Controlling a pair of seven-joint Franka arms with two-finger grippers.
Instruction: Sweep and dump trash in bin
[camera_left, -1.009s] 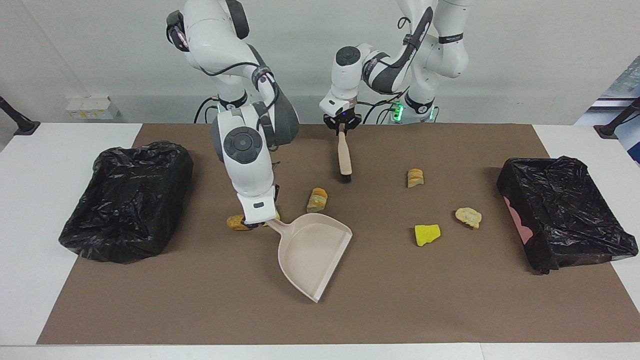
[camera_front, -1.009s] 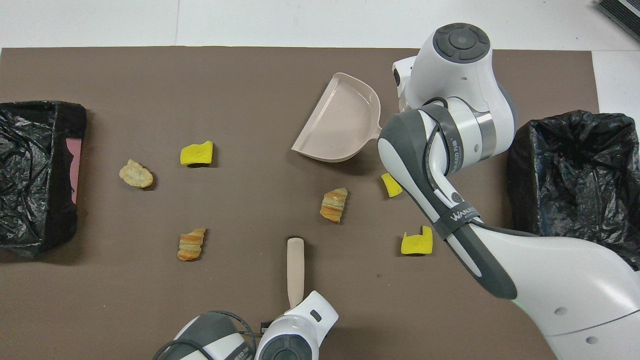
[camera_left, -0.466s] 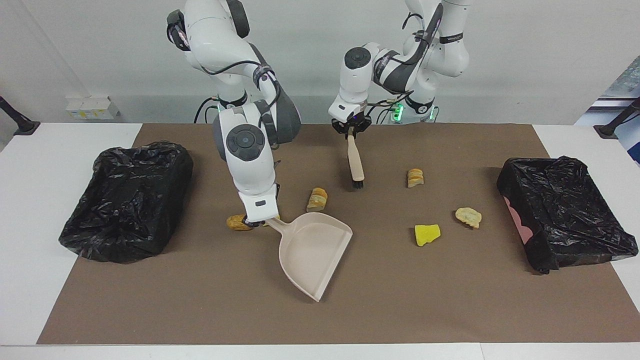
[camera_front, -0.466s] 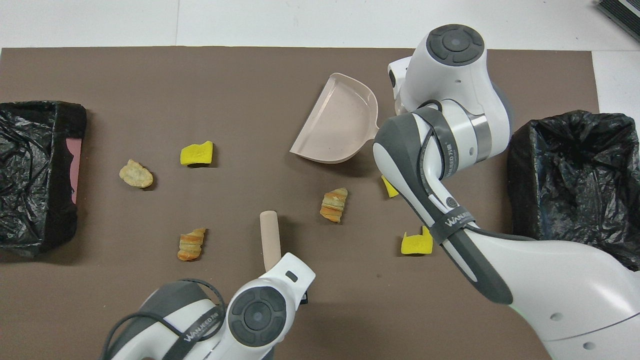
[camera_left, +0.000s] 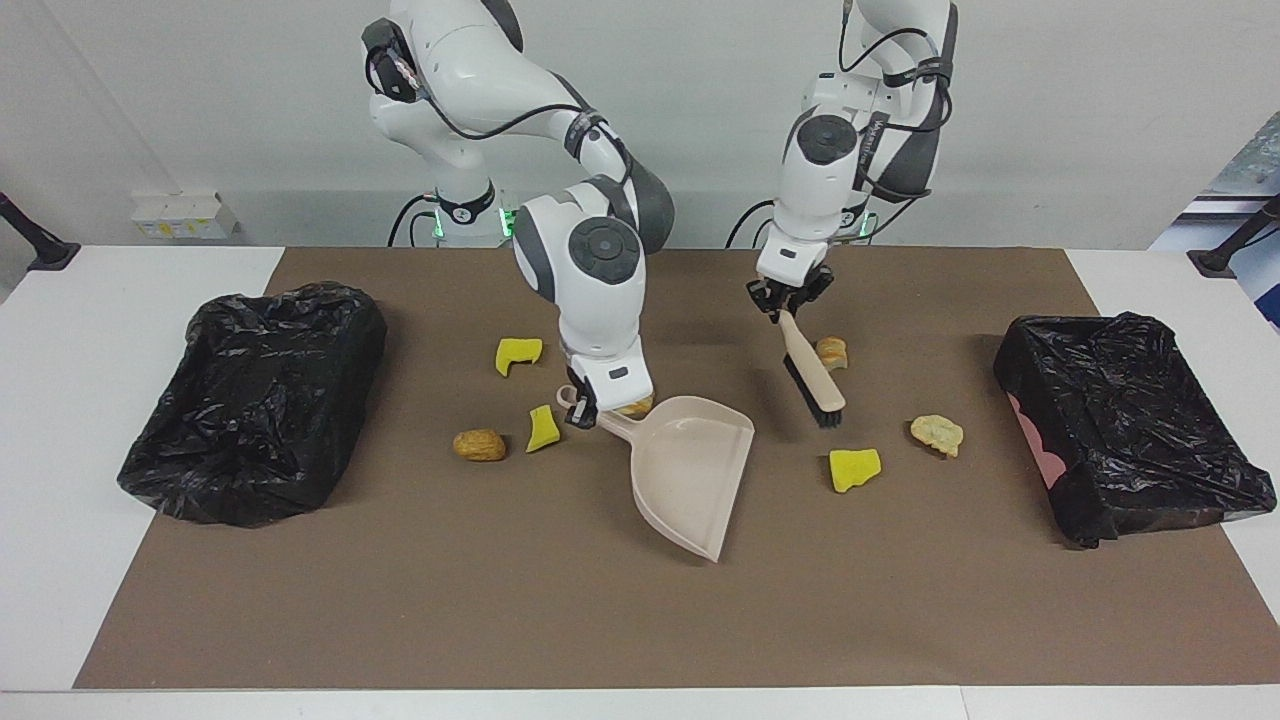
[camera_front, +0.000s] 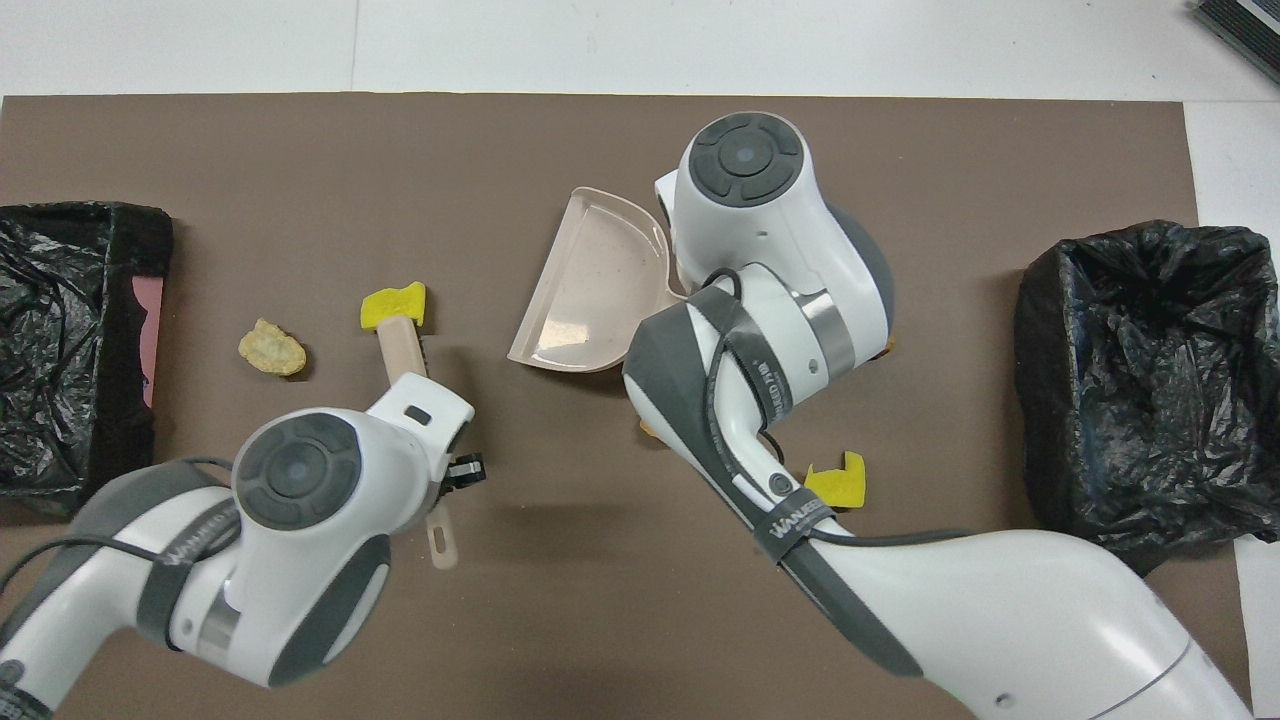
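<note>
The trash (camera_left: 854, 468) lies loose on the mat, none of it in the dustpan (camera_left: 692, 470) yet; a quick stroke could flick the light yellow chunk past the pan's mouth. That chunk sits just below the bristles of the brush (camera_left: 812, 375) clamped in the left gripper (camera_left: 787, 303). The right gripper (camera_left: 585, 412) clasps the dustpan's handle, with scraps beside it.

"WANJEED" printed on a dark band (camera_front: 797, 517) around the right arm (camera_front: 950, 600), other markings unreadable
</note>
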